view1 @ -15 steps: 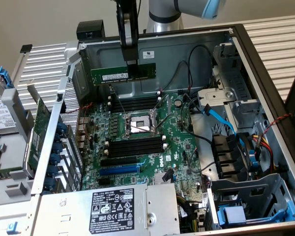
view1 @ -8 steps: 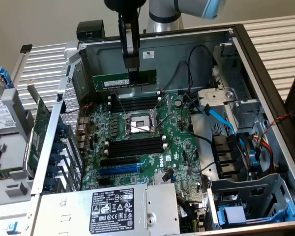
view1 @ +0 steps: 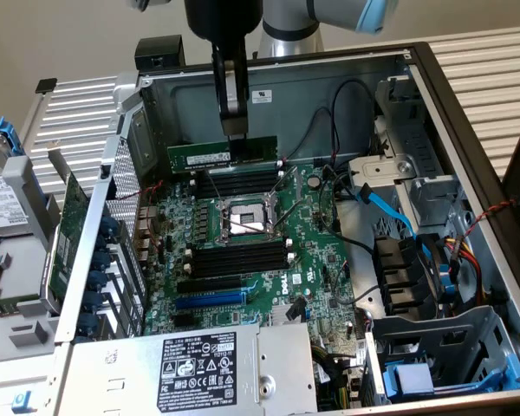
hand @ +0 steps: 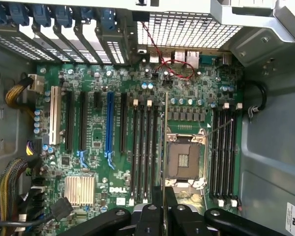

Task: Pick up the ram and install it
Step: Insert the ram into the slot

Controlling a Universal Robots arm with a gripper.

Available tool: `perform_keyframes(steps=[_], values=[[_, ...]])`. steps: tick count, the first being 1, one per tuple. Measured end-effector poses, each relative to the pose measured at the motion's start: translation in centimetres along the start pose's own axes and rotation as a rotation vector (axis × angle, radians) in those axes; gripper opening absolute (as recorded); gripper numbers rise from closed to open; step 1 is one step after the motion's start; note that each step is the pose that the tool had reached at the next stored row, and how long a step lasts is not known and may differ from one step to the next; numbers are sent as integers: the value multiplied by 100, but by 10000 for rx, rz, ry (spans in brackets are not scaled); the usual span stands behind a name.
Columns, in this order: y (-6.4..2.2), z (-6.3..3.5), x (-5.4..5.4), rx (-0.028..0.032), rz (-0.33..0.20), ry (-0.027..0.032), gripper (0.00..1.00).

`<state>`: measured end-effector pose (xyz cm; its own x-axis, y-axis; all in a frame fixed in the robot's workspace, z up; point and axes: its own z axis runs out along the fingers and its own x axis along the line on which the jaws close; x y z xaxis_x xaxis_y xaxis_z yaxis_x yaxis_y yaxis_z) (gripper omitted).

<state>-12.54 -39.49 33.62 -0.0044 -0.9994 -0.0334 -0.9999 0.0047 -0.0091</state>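
Clamping ram (view1: 201,157), on edge, long axis level

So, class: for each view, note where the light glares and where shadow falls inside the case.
Exterior view: soft, even light on the board; the ram in the gripper is well lit, the fan housing lies in shadow. Wrist view: the grille glares white, the heatsink shines.
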Motion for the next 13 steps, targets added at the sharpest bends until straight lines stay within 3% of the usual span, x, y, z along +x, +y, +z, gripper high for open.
perform_keyframes(steps=[8,13], values=[[-32,64,23,-127,5,1,14],[-34,107,44,-130,6,0,14]])
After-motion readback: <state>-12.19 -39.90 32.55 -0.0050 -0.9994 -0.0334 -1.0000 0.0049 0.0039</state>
